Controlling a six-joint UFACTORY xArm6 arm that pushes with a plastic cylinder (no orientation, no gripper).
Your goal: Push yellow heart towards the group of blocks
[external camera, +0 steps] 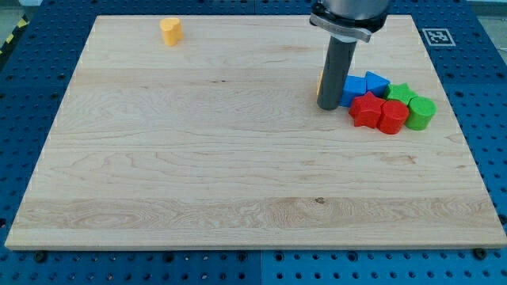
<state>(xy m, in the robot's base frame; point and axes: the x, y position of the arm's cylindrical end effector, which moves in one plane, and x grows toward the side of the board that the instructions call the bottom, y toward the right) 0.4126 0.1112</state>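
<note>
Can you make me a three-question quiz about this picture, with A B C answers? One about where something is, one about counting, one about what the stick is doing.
1. Where is the yellow heart?
A. view's top left
B. view's bottom right
C. in the group
2. How many red blocks?
A. none
B. two
C. five
3. My tip is
A. touching the yellow heart
B. off the board
C. beside the group

Answers: 1 A, it sits alone near the top edge. 2 B, two red blocks lie together. 3 C, it stands just left of the blue blocks.

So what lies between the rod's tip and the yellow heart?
Only bare board; the camera view shows my tip beside the block group, the yellow heart far at top left.
</note>
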